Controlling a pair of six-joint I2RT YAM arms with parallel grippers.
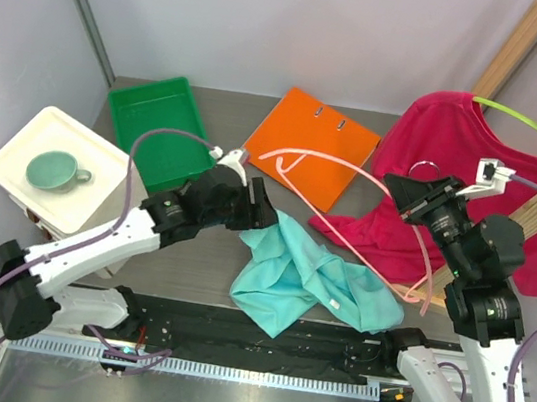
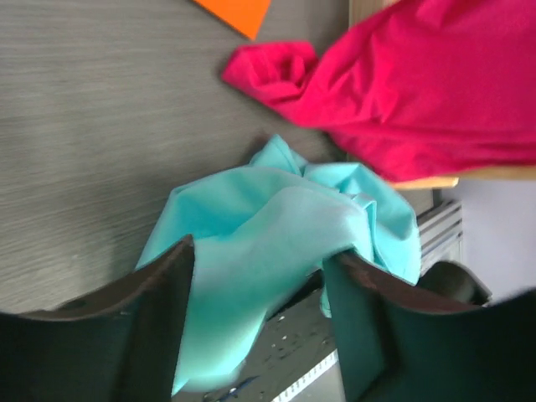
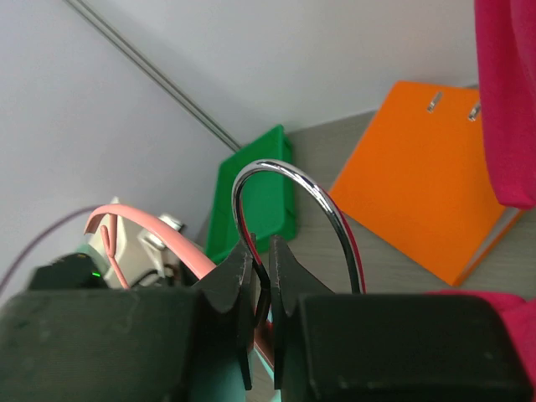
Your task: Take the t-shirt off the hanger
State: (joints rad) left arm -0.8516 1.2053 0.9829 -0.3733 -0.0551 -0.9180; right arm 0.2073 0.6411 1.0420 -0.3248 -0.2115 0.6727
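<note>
Nearest the arm bases, the teal t-shirt (image 1: 303,277) was seen crumpled in a loose heap on the grey surface (image 1: 189,260), no longer spread over any frame. This suggested that the main part of the task had been achieved. The left tool (image 2: 260,260) was held just above the shirt's far-left edge with its jaws wide apart. Cloth was visible between and beneath them, but nothing was gripped, as though the fabric was meant to lie under its own weight.

Slightly farther on, the pink hanger (image 1: 326,155) was raised at a slant above the shirt. One of its arms crossed over the cloth, and whether any fabric was caught on it could not be determined. The hanger was carried by its chrome hook (image 3: 272,165), on which the right tool (image 3: 261,251) was clamped narrow. That grip was judged to keep the frame lifted clear.

Farthest back, an orange folder (image 1: 290,123) and a green tray (image 1: 148,92) were lying. A red shirt (image 1: 450,137) was hung on a wooden rack, untouched.
</note>
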